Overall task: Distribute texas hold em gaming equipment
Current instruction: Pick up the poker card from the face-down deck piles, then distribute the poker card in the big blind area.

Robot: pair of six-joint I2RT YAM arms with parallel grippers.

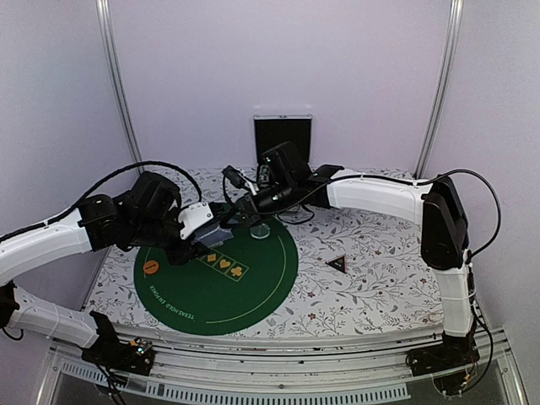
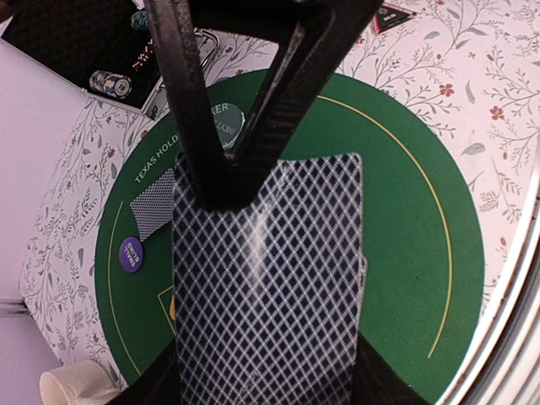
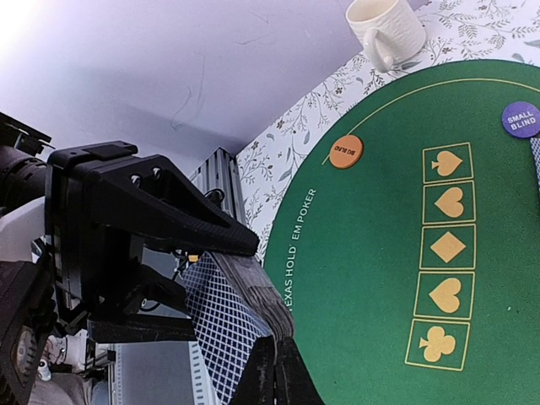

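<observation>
The right gripper [image 3: 274,353] has its two fingers pinched tight on the edge of the top card [image 2: 278,278]. That card sits on the deck [image 3: 253,291]. The left gripper [image 3: 224,287] holds the deck, with its fingers about half open and one on each long edge. Both grippers meet in the air over the far side of the mat [image 1: 253,295].

The step looks like dealing, which means pulling one card off the deck. Next, the right gripper needs to slide that card off flat and slow, so the cards under it do not come too. The left gripper has to keep the deck tight. Then the card needs a bare place on the mat.

One card [image 2: 152,202] lies face down on the mat. A purple disc [image 2: 131,253] is just beside it. A pale disc [image 1: 261,229] lies at the mat's far edge, right under the fingers. An orange disc [image 1: 151,267] lies at the mat's left edge. A black marker [image 1: 337,264] lies on the table [image 1: 380,278], off the mat's right edge. A mug [image 3: 384,25] stands on the table just off the mat.

The two arms are very close and could bump. The discs and the card could get in the way when the new card comes down.
</observation>
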